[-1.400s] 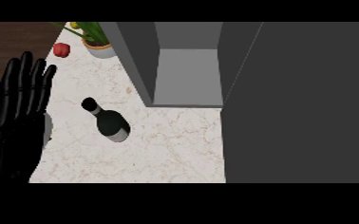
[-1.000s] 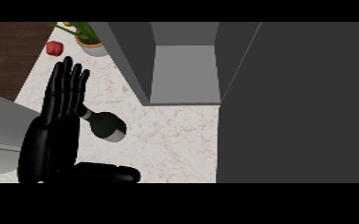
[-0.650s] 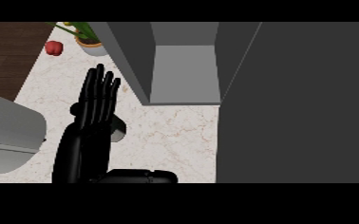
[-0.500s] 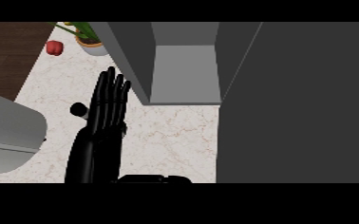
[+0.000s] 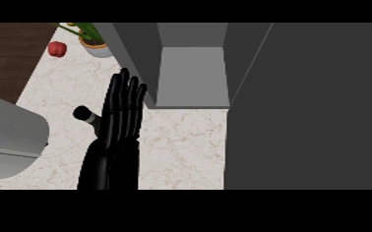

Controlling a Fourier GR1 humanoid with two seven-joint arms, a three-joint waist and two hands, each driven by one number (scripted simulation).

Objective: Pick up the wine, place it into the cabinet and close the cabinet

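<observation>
Over the wine bottle, left hand, fingers straight

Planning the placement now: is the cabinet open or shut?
Open. The cabinet shows its bare grey inside, and its dark door stands swung out at the right.

The bench has a pale marbled top. On it lies the wine, only its dark neck and a pale band showing beside the black hand. Near the far left corner sits a potted plant, with a red pepper just left of it, at the edge where the dark wood begins. The open grey cabinet stands on the bench at the back
</observation>
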